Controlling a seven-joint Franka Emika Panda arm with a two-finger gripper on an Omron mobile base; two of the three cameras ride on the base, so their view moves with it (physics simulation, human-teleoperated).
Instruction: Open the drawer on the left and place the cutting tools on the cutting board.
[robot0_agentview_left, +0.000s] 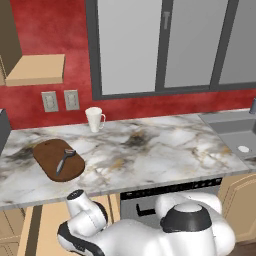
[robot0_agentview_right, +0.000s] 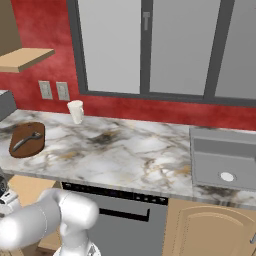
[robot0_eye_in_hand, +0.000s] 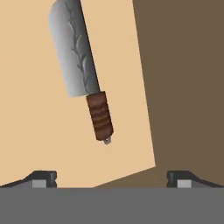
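Left base view: marbled white and grey stone counter (robot0_agentview_left: 150, 150) below a red wall. Dark brown oval wooden cutting board (robot0_agentview_left: 57, 159) lies at the counter's left end, with the dark grey-handled Y-head peeler (robot0_agentview_left: 65, 160) flat on it. White ceramic mug (robot0_agentview_left: 94, 119) stands upright behind the board, well apart from it. Two grey wall outlets (robot0_agentview_left: 60, 101) above; grey sink basin (robot0_agentview_left: 235, 131) at far right. Light tan wooden drawer (robot0_agentview_left: 47, 220) stands pulled open under the counter's left end, and the white arm reaches down into it. Dark grey dishwasher front (robot0_agentview_left: 165, 195) sits just right of the drawer. No writing can be read.

Right base view: the same cutting board (robot0_agentview_right: 27, 139) with the peeler (robot0_agentview_right: 27, 139) on it, mug (robot0_agentview_right: 76, 111) behind, sink (robot0_agentview_right: 225, 160) at right, dishwasher front (robot0_agentview_right: 130, 215) below the counter. No labels legible.

Hand view: short silver-bladed knife with ribbed reddish-brown handle (robot0_eye_in_hand: 83, 74) lies flat on the drawer's plain tan floor (robot0_eye_in_hand: 30, 131), handle end nearer the gripper (robot0_eye_in_hand: 112, 178). The jaws stand spread wide, nothing between them, fingertips (robot0_eye_in_hand: 43, 177) clear of the knife.
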